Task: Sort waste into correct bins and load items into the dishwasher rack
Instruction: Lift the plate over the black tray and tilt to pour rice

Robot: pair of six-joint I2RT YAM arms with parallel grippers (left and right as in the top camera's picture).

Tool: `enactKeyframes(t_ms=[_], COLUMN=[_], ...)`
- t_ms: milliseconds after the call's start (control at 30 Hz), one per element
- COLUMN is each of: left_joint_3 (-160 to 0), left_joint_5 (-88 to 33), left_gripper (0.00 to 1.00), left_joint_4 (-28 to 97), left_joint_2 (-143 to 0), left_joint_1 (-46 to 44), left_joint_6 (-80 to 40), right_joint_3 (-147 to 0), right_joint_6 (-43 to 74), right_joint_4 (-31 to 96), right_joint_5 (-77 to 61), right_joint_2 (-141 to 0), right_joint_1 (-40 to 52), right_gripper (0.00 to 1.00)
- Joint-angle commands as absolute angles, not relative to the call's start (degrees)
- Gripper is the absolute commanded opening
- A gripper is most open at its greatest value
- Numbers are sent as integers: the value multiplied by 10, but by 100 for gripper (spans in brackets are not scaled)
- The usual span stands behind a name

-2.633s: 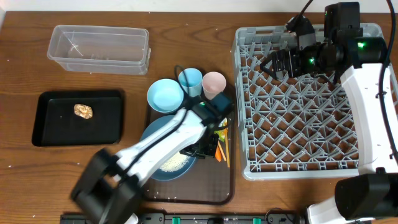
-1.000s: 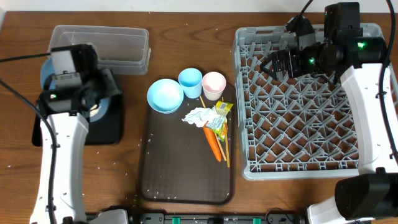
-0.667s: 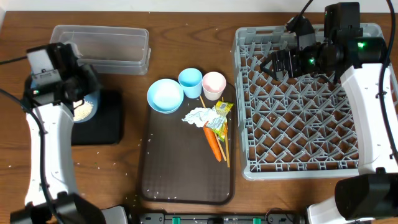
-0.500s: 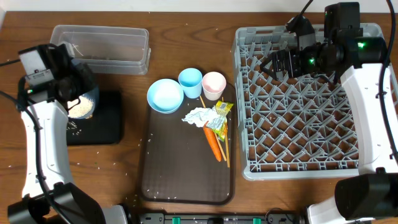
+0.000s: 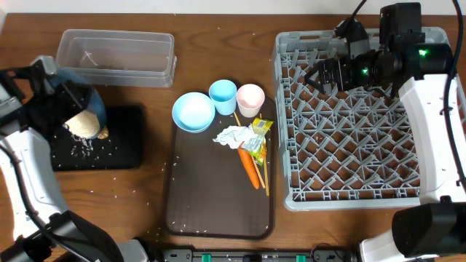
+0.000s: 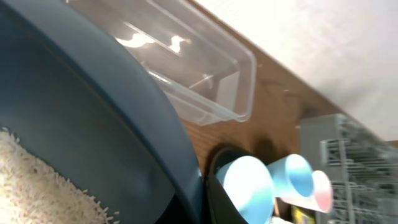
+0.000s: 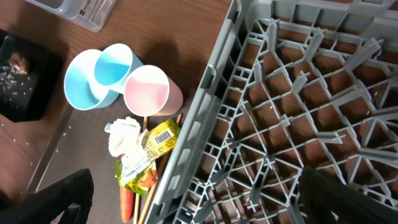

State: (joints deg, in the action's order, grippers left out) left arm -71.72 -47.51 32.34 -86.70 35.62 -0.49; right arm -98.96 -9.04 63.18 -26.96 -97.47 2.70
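Observation:
My left gripper [image 5: 57, 109] is shut on the rim of the large blue plate [image 5: 79, 97], tilted steeply over the black tray [image 5: 120, 149]. White rice [image 5: 81, 124] slides off the plate [image 6: 93, 118] and lies scattered on the tray beside the brown lump [image 5: 103, 132]. The light-blue bowl [image 5: 193, 111], blue cup [image 5: 223, 94] and pink cup [image 5: 250, 98] stand on the brown serving tray [image 5: 211, 204] with the tissue [image 5: 231, 135], wrapper [image 5: 256, 137], carrot [image 5: 249, 166] and chopsticks [image 5: 264, 177]. Above the dishwasher rack's [image 5: 357, 124] back left corner, my right gripper [image 7: 205, 205] hangs open and empty.
The clear tub [image 5: 116, 57] stands behind the black tray, close to my left arm. Loose rice grains dot the wooden table around the trays. The right arm's white link runs along the rack's right side.
My left arm has swung the plate leftward from above the tray's back edge and tipped it steeply; rice now spills onto the black tray. The right arm has not moved.

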Motion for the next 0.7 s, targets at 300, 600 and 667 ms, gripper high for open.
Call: enactKeyframes(t_ms=[300,600,667], left_joint_3=[-717,-715,-715], left_joint_5=[-630,-688,-704], left_gripper=[6,6,6], left_joint_4=[320,321,320], left_joint_2=[-865,-865,-865], left_joint_1=[407,443,453], left_joint_6=[45,45,45], right_joint_3=[-1003,-1003,-1003], right_joint_6=[-82,-82,-82], right_joint_4=[633,633,633], right_joint_5=[-272,-272,-272], right_joint_2=[-969,-969,-969], right_joint_1=[31,31,31], right_gripper=[99,99,99])
